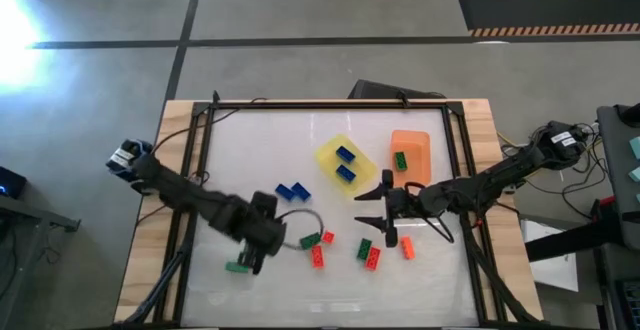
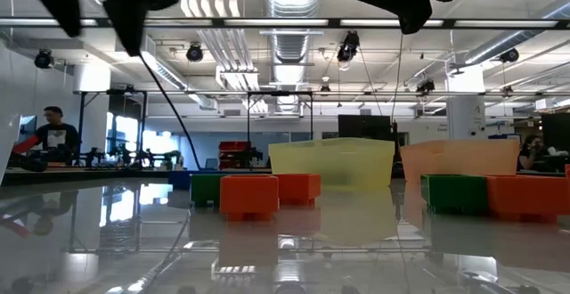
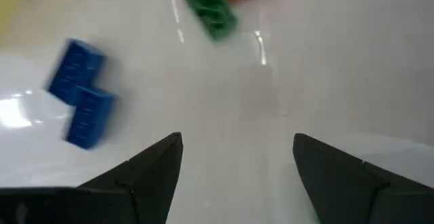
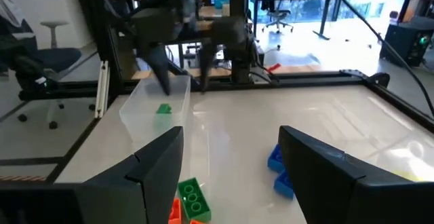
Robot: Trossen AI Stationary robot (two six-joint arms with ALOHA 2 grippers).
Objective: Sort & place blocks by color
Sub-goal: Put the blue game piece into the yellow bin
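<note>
My left gripper [image 1: 258, 254] is open and empty, hanging over a clear tray [image 4: 154, 106] at the near left that holds one green block [image 1: 238, 266]. My right gripper [image 1: 374, 213] is open and empty above the table's middle right. Two blue blocks [image 1: 292, 192] lie flat on the table between the grippers, and also show in the left wrist view [image 3: 81, 103]. Green and red-orange blocks [image 1: 318, 240] lie loose near the front. A yellow tray [image 1: 330, 153] holds two blue blocks [image 1: 346, 163]. An orange tray [image 1: 414, 142] holds a green block [image 1: 400, 160].
More loose blocks, green [image 1: 364, 247] and red-orange [image 1: 407, 248], lie just in front of my right gripper. A black frame [image 1: 330, 103] runs around the white table top. A grey cable loop [image 1: 300, 218] lies beside my left gripper. A person [image 2: 55, 135] sits far behind the table.
</note>
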